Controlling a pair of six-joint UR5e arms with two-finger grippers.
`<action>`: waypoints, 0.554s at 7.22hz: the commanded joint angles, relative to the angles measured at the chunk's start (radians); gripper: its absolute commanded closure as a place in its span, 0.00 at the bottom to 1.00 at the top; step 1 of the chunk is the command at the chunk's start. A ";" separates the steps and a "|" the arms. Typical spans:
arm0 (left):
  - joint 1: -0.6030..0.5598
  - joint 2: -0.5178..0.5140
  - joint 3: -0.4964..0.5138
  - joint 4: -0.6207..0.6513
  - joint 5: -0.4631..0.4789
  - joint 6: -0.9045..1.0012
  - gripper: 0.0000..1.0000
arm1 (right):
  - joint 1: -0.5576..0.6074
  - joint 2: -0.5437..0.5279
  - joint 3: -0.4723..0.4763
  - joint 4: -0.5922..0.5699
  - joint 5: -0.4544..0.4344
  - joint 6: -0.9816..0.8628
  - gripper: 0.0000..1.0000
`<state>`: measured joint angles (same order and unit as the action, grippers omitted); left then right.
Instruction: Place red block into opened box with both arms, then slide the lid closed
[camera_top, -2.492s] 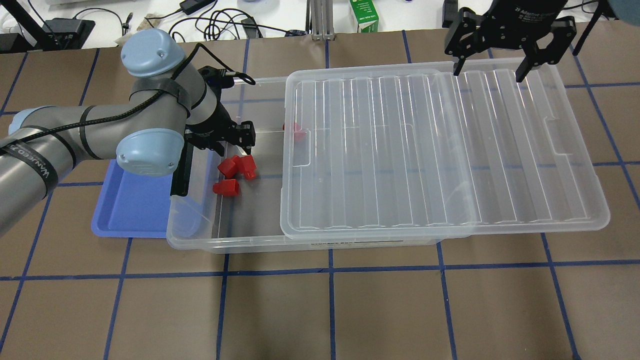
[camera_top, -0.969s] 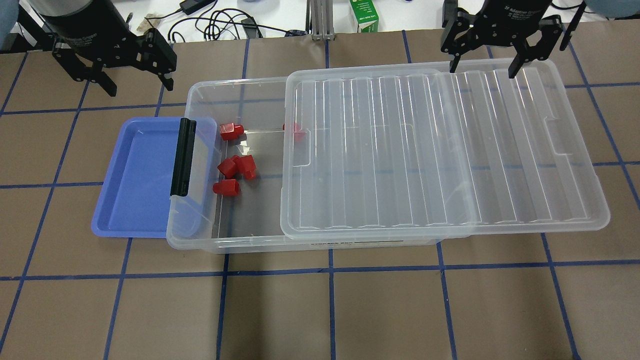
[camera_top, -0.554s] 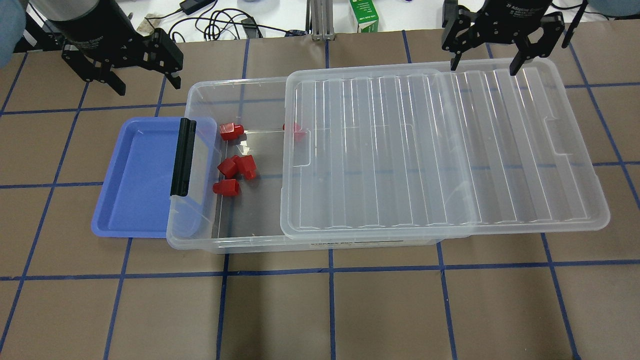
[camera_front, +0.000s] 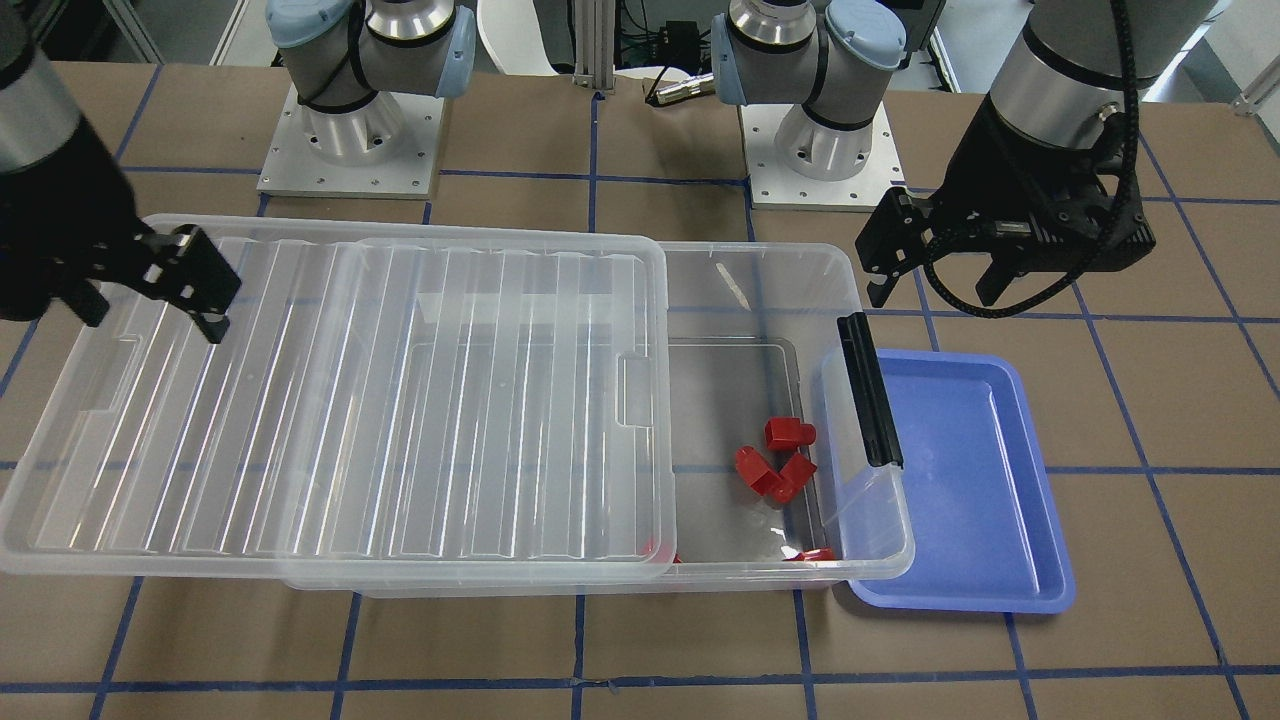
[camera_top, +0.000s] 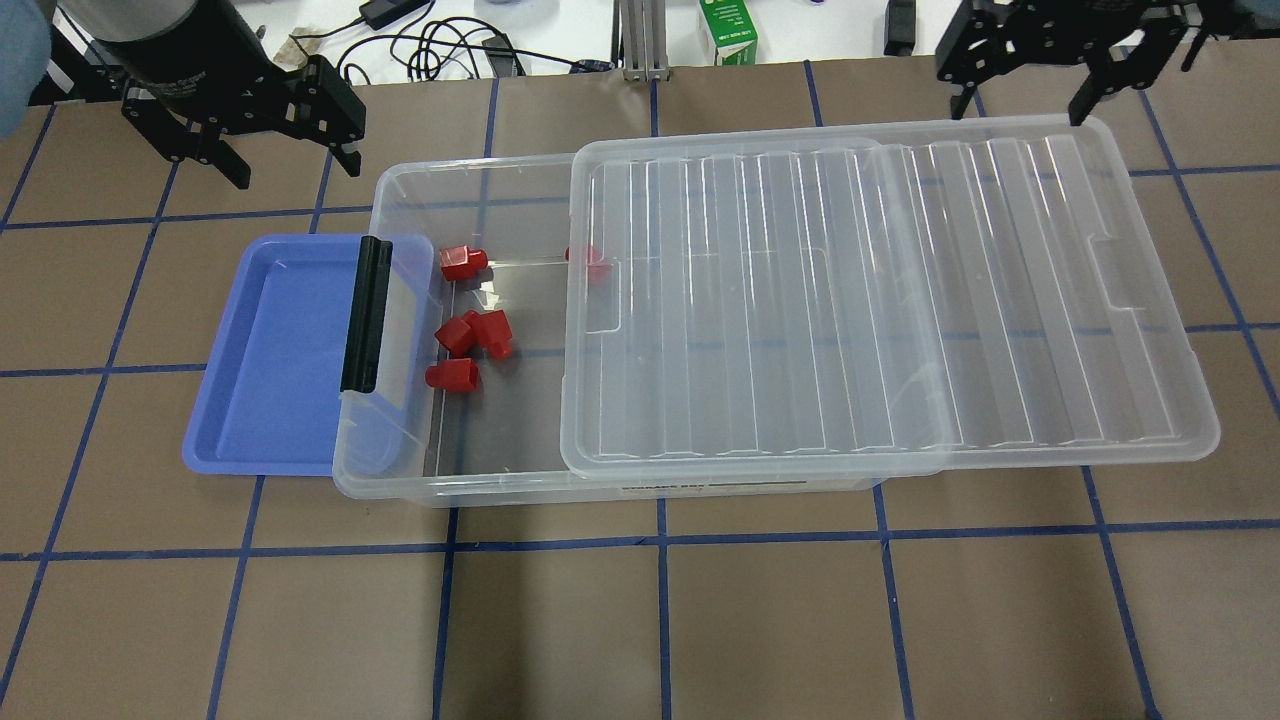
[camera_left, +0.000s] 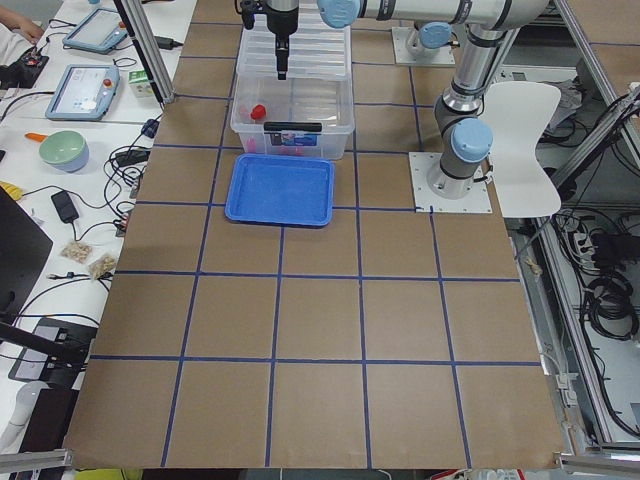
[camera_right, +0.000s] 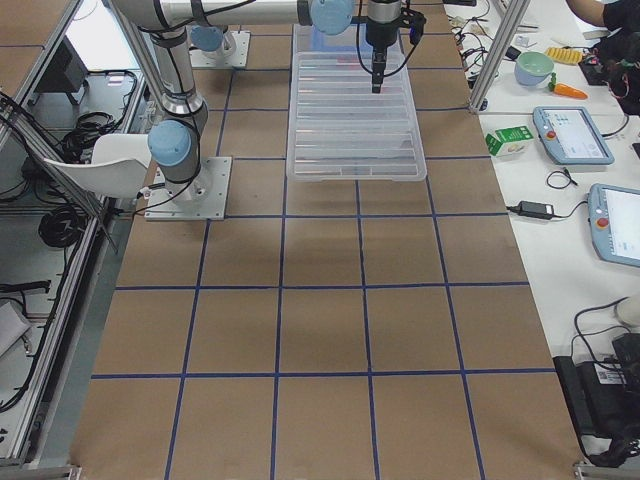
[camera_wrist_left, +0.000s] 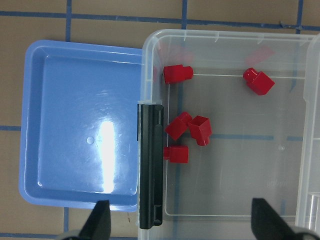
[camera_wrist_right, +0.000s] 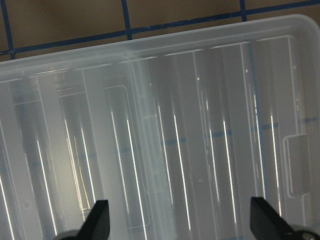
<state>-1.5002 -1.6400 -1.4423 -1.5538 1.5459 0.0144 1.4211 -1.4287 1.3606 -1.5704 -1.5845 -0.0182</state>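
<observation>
Hovering spread wide and empty, the left gripper (camera_top: 292, 160) is hanging high by the box's (camera_top: 400, 190) far latch-end corner; the right gripper (camera_top: 1022, 95), also spread, is hanging over the lid's (camera_top: 880, 300) far outer corner; 5 red blocks (camera_wrist_left: 189, 127) are lying inside the box near its latch end.

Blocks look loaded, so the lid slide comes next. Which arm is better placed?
Right, probably. The right tool hangs open above the overhanging end of the lid, where it could push toward the uncovered end of the box. The left tool hovers open beside that uncovered end, off the lid.
</observation>
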 joint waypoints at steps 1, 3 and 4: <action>0.000 0.000 0.000 0.001 -0.001 -0.001 0.00 | -0.213 0.013 0.015 -0.011 0.004 -0.246 0.00; 0.002 0.000 -0.001 0.000 -0.001 -0.001 0.00 | -0.344 0.086 0.037 -0.078 0.001 -0.481 0.00; 0.000 0.000 -0.001 0.001 -0.001 -0.001 0.00 | -0.382 0.115 0.055 -0.103 0.012 -0.520 0.00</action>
<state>-1.4993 -1.6398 -1.4433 -1.5534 1.5448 0.0138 1.1025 -1.3518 1.3971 -1.6331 -1.5798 -0.4486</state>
